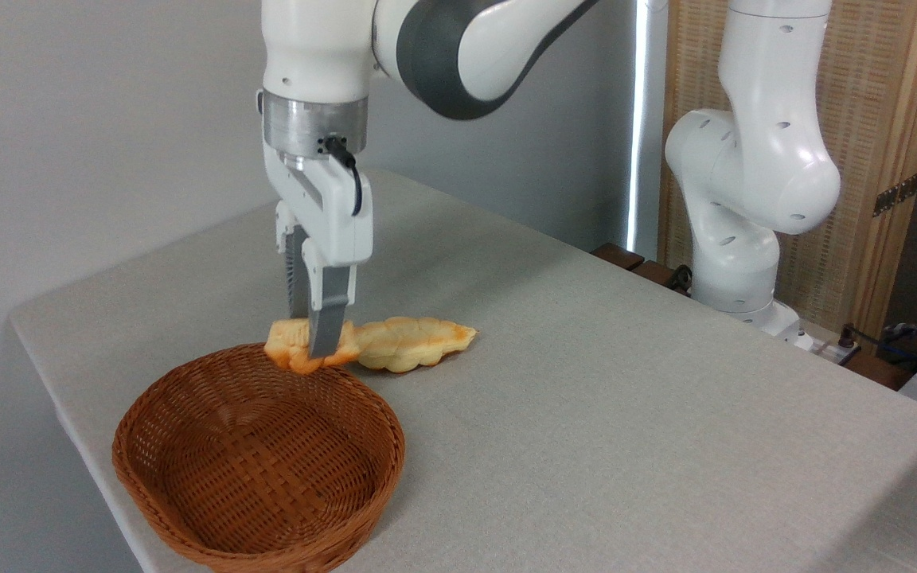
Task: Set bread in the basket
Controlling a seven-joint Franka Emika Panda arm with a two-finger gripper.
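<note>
1. The gripper (pixel 311 338) is clamped on the bread (pixel 293 347), held just over the basket's (pixel 188 525) far rim.
2. Released here, the bread could strike the rim and roll onto the bench (pixel 626 382) — beside the longer pastry (pixel 411 342).
3. The hold looks deep — it shouldn't slip.

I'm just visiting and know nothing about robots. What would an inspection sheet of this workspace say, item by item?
Surface: pale grey table, nothing spilled.
Job's things: small knobbly golden bun held at the far rim of the empty oval reddish-brown wicker basket.
Clutter: long leaf-shaped golden pastry lying on the table beside the bun.
Grippers: white two-finger gripper pointing down, shut on the bun.
Cables: black cable on the wrist; dark wires off the right edge.
Surroundings: grey wall, woven wooden screen.
</note>
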